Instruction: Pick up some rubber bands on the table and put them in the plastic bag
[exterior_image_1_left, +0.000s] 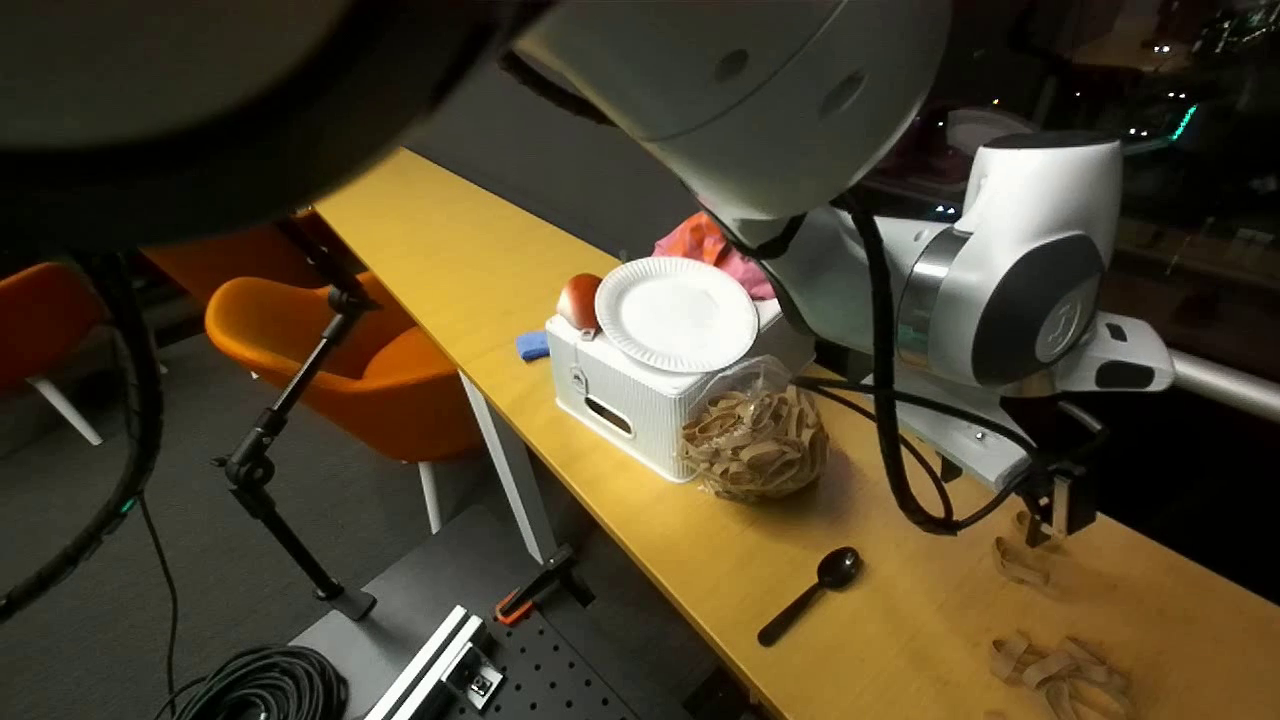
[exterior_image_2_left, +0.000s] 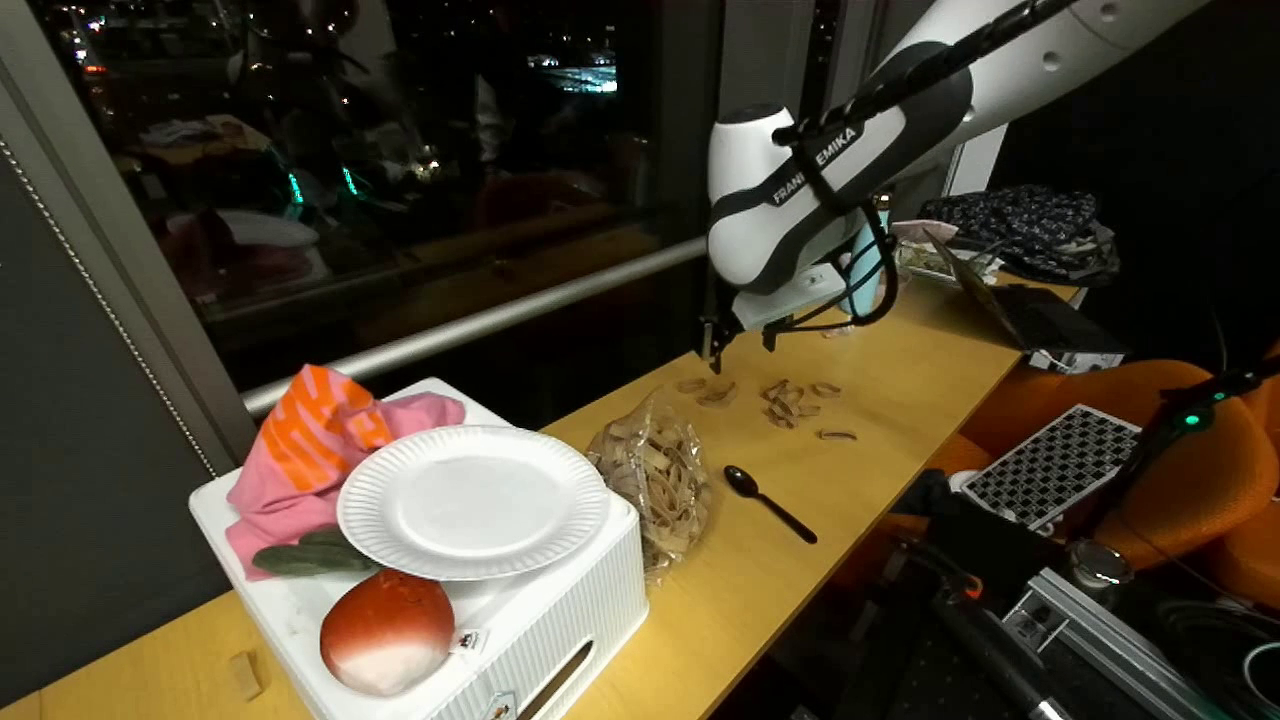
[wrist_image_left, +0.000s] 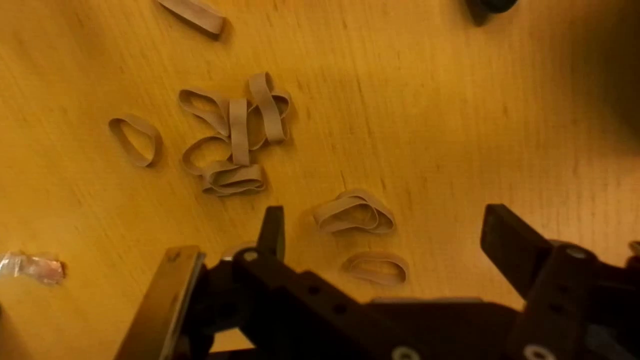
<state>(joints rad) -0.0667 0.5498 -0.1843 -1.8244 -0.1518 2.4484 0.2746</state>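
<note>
Jaws are spread wide, nothing held, so the pick-up step is probably in hand. In the wrist view, left to right on the table (wrist_image_left: 440, 125): a lone rubber band (wrist_image_left: 142, 125), a clump of bands (wrist_image_left: 239, 132), then looped bands (wrist_image_left: 345, 204) framed between the jaws. Lowering and squeezing seem called for. The stuffed plastic bag (exterior_image_1_left: 757, 445) is caught in both exterior views, just not the wrist one.

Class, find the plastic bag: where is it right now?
In an exterior view, the plastic bag sits on the table, just right of the white box and left of the black spoon in the picture.
</note>
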